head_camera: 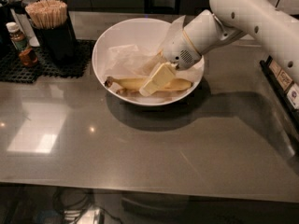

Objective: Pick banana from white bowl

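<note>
The white bowl [100, 48] stands on the grey counter at the back centre, lined with crumpled white paper [124, 59]. The yellow banana [127, 83] lies along the bowl's near side, its dark brown stem end pointing left. My gripper [150, 87] reaches down into the bowl from the upper right, and its cream-coloured tip lies over the middle of the banana, hiding that part. The white arm [252, 17] runs off to the upper right.
A black holder of wooden sticks [49, 14] and a small sauce bottle [21, 45] stand on a black mat [28, 71] at the back left. A dark tray with labelled packets [282, 80] sits at the right edge. The grey counter [149, 157] stretches in front.
</note>
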